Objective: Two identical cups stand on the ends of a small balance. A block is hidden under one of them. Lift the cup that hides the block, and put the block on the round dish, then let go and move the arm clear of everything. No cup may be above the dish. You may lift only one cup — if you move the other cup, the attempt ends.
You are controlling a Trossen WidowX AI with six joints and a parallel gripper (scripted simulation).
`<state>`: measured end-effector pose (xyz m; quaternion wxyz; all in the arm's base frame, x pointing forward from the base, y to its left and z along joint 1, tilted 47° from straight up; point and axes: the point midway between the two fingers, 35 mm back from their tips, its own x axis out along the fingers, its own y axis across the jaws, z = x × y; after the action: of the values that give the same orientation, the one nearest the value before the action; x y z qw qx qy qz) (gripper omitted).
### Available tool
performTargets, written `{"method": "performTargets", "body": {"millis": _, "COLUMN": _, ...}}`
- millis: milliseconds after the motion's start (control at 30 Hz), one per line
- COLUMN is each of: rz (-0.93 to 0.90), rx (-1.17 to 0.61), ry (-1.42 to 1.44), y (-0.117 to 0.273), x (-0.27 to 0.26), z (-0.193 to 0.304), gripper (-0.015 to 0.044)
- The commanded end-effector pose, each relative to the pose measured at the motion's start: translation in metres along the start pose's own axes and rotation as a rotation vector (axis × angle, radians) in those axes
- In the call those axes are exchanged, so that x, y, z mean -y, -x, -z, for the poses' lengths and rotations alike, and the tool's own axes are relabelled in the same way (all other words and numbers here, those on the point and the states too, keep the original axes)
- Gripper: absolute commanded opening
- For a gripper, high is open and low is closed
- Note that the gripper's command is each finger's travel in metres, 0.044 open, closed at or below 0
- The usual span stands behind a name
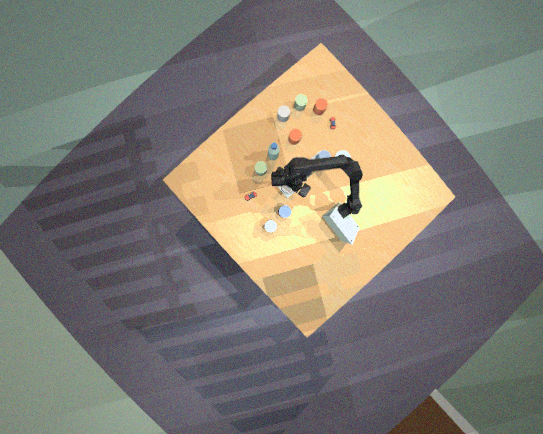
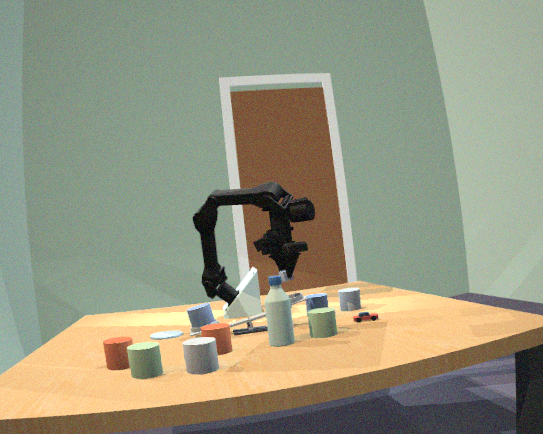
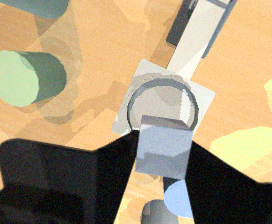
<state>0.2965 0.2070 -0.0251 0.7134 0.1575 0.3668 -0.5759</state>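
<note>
My gripper (image 2: pixel 285 275) (image 3: pixel 160 139) is shut on the grey-blue block (image 2: pixel 283 275) (image 3: pixel 164 148), which hangs over the ringed plate (image 3: pixel 204 95) at the raised end of the balance. The balance's beam (image 3: pixel 192 50) is tilted. A blue cup (image 1: pixel 323 155) (image 2: pixel 200 316) stands tilted on the lowered end. A matching blue cup (image 1: pixel 284 211) (image 2: pixel 317 301) (image 3: pixel 179 197) stands on the table near the raised end. The light blue round dish (image 1: pixel 343 152) (image 2: pixel 166 335) lies near the lowered end, with no cup above it.
A bottle (image 1: pixel 273 151) (image 2: pixel 279 320) and a green cup (image 1: pixel 260 168) (image 2: pixel 323 322) (image 3: pixel 14 78) stand beside the balance. Red, green and grey cups are farther off. A toy car (image 1: pixel 251 196) (image 2: pixel 365 316) lies near the green cup. A white wedge (image 1: pixel 342 227) is by the arm's base.
</note>
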Motion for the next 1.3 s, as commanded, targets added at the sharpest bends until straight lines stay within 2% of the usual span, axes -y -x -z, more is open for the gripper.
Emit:
{"method": "performTargets", "body": {"millis": 0, "rz": -0.011, "rx": 0.000, "ry": 0.008, "y": 0.022, "x": 0.001, "z": 0.001, "gripper": 0.0000}}
{"method": "performTargets", "body": {"millis": 233, "rz": -0.016, "rx": -0.001, "ry": 0.015, "y": 0.033, "x": 0.002, "z": -0.005, "gripper": 0.0000}}
{"method": "performTargets", "body": {"millis": 733, "rz": -0.027, "rx": -0.054, "ry": 0.010, "y": 0.018, "x": 0.004, "z": -0.120, "gripper": 0.0000}}
{"method": "performTargets", "body": {"millis": 1267, "rz": -0.034, "rx": -0.060, "ry": -0.012, "y": -0.011, "x": 0.048, "z": -0.229, "gripper": 0.0000}}
